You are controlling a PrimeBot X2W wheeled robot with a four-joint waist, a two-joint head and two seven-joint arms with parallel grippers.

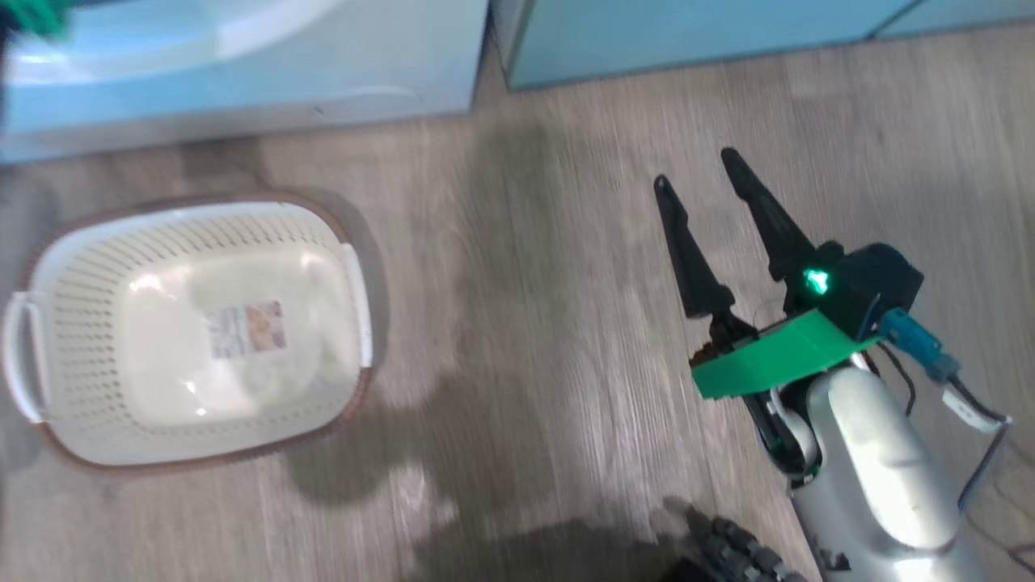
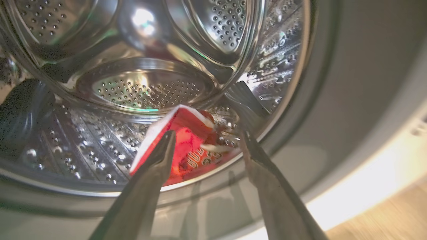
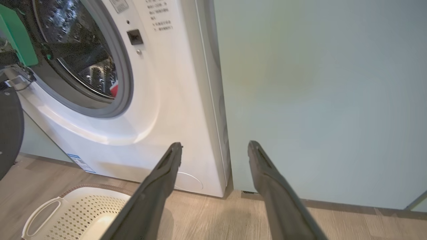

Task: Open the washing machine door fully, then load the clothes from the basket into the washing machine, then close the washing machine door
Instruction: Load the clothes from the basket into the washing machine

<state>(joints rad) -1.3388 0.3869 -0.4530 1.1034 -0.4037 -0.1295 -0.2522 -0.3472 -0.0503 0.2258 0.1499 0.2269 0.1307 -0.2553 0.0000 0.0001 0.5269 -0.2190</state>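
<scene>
The cream perforated basket (image 1: 97,267) stands on the floor at the left with only its label sticker inside; its corner (image 3: 83,210) also shows low in the right wrist view. A red garment with white trim (image 2: 190,133) lies in the steel drum (image 2: 146,90) of the washing machine (image 3: 160,83), just behind the front lip; a red scrap of it (image 3: 114,89) shows through the opening. My left gripper (image 2: 207,133) is open at the drum mouth, fingers either side of the garment. My right gripper (image 1: 695,168) hangs open over bare floor. The door's black rim (image 3: 8,126) stands swung out at the left edge.
The washer's white front (image 1: 242,81) fills the upper left of the head view, with a pale teal cabinet (image 1: 687,32) beside it on the right (image 3: 317,100). Wooden floor (image 1: 525,323) lies between the basket and my right arm. A dark wheel part (image 1: 736,550) shows at the bottom.
</scene>
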